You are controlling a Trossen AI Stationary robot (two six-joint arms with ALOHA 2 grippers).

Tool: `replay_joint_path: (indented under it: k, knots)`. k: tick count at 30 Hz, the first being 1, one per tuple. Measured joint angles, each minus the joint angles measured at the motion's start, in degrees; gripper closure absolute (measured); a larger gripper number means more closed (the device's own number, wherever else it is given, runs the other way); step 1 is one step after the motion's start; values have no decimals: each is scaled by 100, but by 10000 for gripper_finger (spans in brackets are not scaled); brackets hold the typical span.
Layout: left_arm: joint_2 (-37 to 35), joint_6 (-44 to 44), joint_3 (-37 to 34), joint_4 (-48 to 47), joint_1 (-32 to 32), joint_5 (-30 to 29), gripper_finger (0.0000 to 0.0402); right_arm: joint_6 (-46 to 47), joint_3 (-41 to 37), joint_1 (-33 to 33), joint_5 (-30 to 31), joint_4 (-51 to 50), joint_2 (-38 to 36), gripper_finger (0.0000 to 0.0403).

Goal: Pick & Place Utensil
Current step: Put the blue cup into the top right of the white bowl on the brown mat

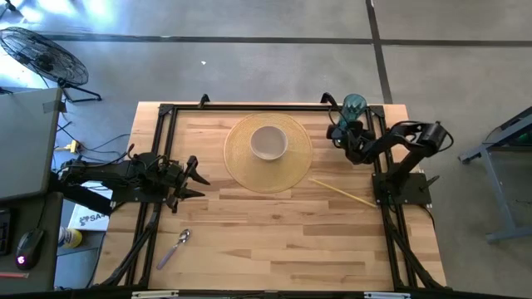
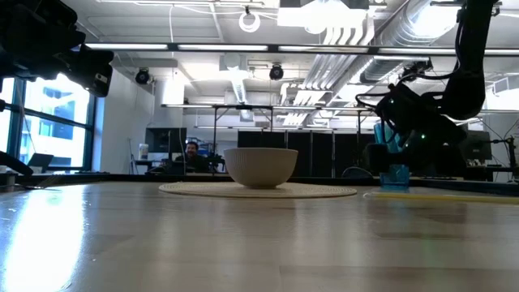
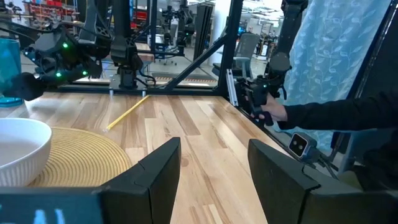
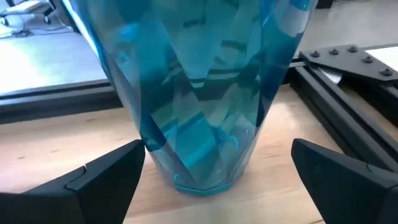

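A metal spoon (image 1: 174, 247) lies flat on the table near its near left corner. A thin yellow chopstick (image 1: 342, 193) (image 3: 127, 112) lies flat to the right of the round woven mat (image 1: 241, 170). A white bowl (image 1: 268, 141) (image 2: 261, 166) stands on that mat. A blue faceted glass (image 1: 353, 103) (image 4: 205, 124) stands upright at the far right. My right gripper (image 1: 348, 118) (image 4: 217, 180) is open, tilted downward, with a finger on either side of the glass's base. My left gripper (image 1: 196, 178) (image 3: 214, 174) is open, above the table left of the mat.
Black frame rails (image 1: 166, 149) run along the table's left, far and right edges. Bare wood spreads across the near half between spoon and chopstick. In the left wrist view a person's hand (image 3: 273, 113) and dark sleeve (image 3: 336, 115) show beyond the table's edge.
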Motion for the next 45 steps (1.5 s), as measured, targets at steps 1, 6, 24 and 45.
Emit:
replay_joint_path:
  k: [1, 6, 24, 45]
  knots:
    - [-1, 2, 0, 0, 0, 0, 216, -5, 0, 0, 67, 45, 0, 4]
    - [1, 0, 0, 0, -2, 17, 216, -301, 2, -2, 314, 390, 0, 4]
    - [1, 1, 0, 0, -2, 12, 216, -849, 490, -70, 847, 125, 0, 4]
    - [1, 1, 0, 0, 0, -8, 216, -280, 758, -116, 1125, -438, -2, 42]
